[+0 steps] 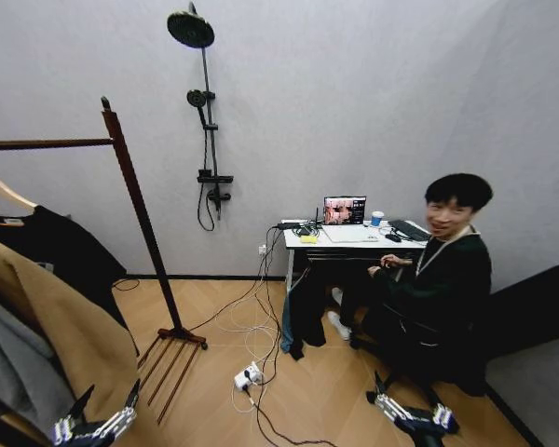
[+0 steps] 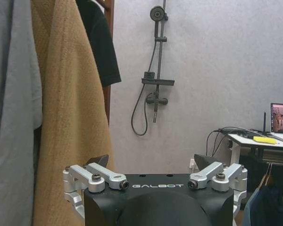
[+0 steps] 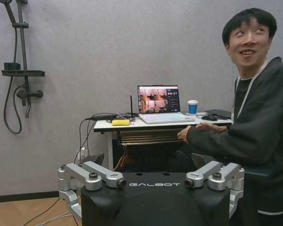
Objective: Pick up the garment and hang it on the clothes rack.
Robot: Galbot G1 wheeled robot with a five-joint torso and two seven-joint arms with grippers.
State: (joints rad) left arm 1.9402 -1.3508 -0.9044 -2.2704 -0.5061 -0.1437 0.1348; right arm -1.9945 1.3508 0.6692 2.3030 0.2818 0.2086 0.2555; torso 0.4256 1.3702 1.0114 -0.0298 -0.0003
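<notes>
- At the bottom corners of the head view: left gripper (image 1: 101,424) and right gripper (image 1: 412,413), both low, both with fingers spread apart and clamped on nothing.
- Just beside the left gripper: long tan coat (image 1: 70,326) over a grey hoodie (image 1: 14,372), hanging close enough to crowd any reach.
- Behind the coat: black T-shirt (image 1: 61,247) on a light wooden hanger (image 1: 5,191), hung from the top bar of the clothes rack (image 1: 140,214), sleeve visible past the coat in the left wrist view.
- Farther off, well apart from the rack: small white desk (image 1: 354,237) with an open laptop (image 1: 345,210), cables trailing to a power strip (image 1: 247,376) on the floor; shower fitting (image 1: 205,102) on the grey wall.
- Likely step: shirt appears on the bar and out of either grip, so hanging looks done or a fresh approach not yet begun.
- Next move, if any: a clear path round the coat, left arm nearest.
</notes>
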